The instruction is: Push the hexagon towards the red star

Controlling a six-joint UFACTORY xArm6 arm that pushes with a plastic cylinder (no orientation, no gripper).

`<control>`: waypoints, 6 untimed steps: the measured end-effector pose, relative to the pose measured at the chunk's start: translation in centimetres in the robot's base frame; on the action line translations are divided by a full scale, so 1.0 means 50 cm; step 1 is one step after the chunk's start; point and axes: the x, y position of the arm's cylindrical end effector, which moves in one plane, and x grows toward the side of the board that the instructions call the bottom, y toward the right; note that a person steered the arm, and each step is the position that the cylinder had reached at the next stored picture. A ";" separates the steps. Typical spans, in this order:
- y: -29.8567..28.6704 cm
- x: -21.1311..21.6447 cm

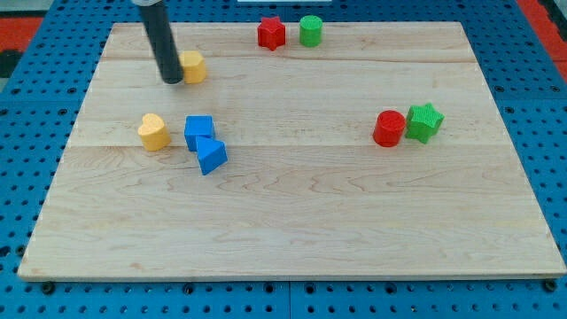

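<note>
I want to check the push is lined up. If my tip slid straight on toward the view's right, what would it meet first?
My tip sits at the left side of the yellow hexagon, touching or nearly so, so the hexagon comes first. The red star lies farther right and higher up, so a purely rightward push would probably pass below it.

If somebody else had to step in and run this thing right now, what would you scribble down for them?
My tip is down on the board, against the view's-left side of the yellow hexagon.
The red star sits near the view's top edge, to the view's right of the hexagon, beside a green cylinder.
Done: tip lined up behind the hexagon.
Left: push it rightward and slightly toward the view's top; a wide gap to the star remains.
The yellow heart and two blue blocks lie below, out of that path.
</note>
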 end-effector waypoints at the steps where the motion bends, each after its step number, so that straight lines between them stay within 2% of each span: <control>1: 0.045 -0.038; 3: 0.067 -0.005; 6: 0.048 -0.120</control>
